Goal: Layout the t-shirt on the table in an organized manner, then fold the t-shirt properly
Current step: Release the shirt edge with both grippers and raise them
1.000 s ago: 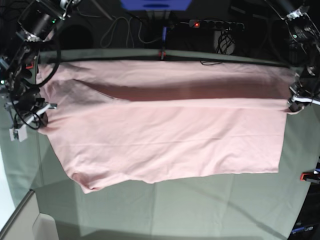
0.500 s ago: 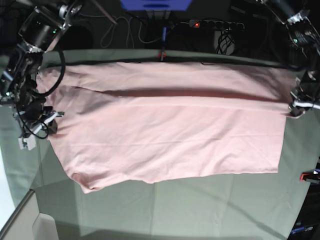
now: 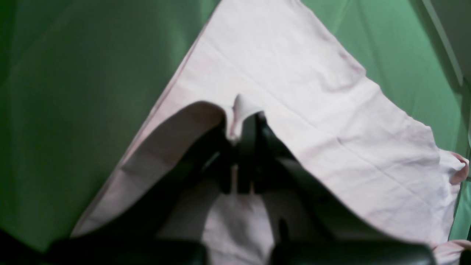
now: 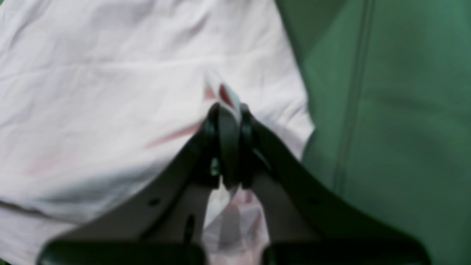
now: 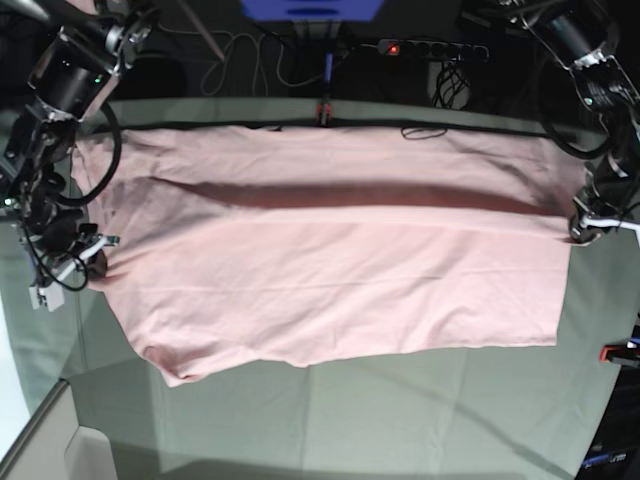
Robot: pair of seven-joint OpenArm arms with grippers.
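The pink t-shirt [image 5: 340, 270] lies spread across the middle of the bench [image 5: 400, 420], plain side up, a long fold shadowed along its upper part. The left gripper [image 3: 244, 114] and the right gripper [image 4: 228, 114] each pinch an edge. Both should pull evenly, low and taut, so the fold lands straight.

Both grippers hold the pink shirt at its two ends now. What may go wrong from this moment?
1. The left gripper and right gripper each pinch only a small tuck of the t-shirt; the cloth might slip out under tension.
2. The shirt's far edge lies close to the far edge of the table, so it could slide over.
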